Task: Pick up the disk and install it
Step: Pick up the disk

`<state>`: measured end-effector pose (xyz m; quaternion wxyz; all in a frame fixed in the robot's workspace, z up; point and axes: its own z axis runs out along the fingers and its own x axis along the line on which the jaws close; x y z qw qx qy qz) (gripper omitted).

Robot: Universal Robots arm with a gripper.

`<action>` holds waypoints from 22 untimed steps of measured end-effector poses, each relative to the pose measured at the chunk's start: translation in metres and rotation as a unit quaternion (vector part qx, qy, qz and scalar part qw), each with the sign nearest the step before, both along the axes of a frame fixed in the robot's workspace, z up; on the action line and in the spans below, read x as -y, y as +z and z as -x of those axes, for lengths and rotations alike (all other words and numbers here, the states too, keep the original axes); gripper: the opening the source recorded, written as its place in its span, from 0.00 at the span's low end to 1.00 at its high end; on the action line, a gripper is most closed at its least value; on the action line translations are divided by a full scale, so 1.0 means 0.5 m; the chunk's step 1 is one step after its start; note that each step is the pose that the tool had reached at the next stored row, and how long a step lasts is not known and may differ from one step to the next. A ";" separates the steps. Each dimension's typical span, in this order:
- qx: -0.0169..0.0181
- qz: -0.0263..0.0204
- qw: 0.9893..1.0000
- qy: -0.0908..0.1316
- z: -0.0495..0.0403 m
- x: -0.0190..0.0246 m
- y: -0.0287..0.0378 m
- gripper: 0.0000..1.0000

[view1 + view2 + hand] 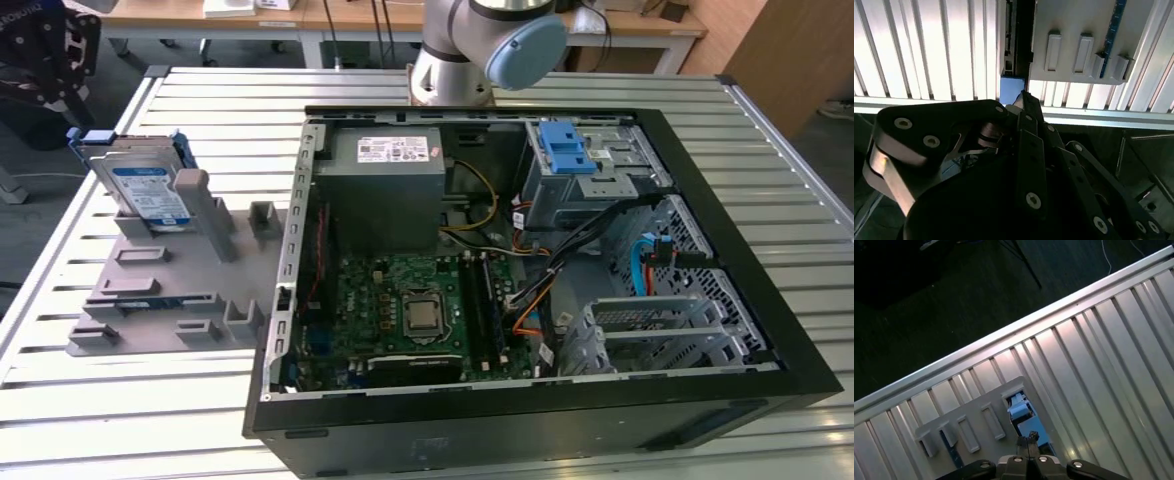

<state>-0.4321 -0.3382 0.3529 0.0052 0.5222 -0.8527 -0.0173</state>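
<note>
The disk [144, 185] is a silver drive with a blue-and-white label and a blue bracket. It stands upright at the far end of a grey holder [174, 285], on the exterior view's left. From above, in both wrist views, I see it edge-on, with its blue bracket [1020, 416] [1010, 89] showing. My gripper [1028, 441] [1023, 97] hangs just above the disk, close to it. Its fingertips are together and hold nothing.
An open black computer case [747, 150] fills the middle of the slatted metal table [200, 90]. Inside are a grey power-supply box [394, 175], a motherboard [414, 310] and a silver cage with a blue latch [577, 160]. The arm's base [467, 50] stands behind the case.
</note>
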 end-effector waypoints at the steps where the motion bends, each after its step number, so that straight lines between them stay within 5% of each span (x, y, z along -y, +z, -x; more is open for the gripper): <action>1: 0.000 0.000 1.000 0.008 0.000 0.0000 0.000 0.11; 5: 0.000 0.000 0.999 0.043 0.000 0.0000 0.000 0.11; 11: 0.000 -0.001 0.996 0.089 0.000 -0.0001 -0.001 0.11; 13: 0.004 -0.001 0.995 0.097 0.000 0.0000 -0.003 0.11; 16: 0.018 0.000 0.995 0.102 0.000 -0.0001 -0.005 0.11; 18: 0.019 -0.002 0.994 0.107 0.000 -0.0002 -0.006 0.11; 22: 0.019 -0.002 0.990 0.143 0.000 -0.0001 -0.008 0.11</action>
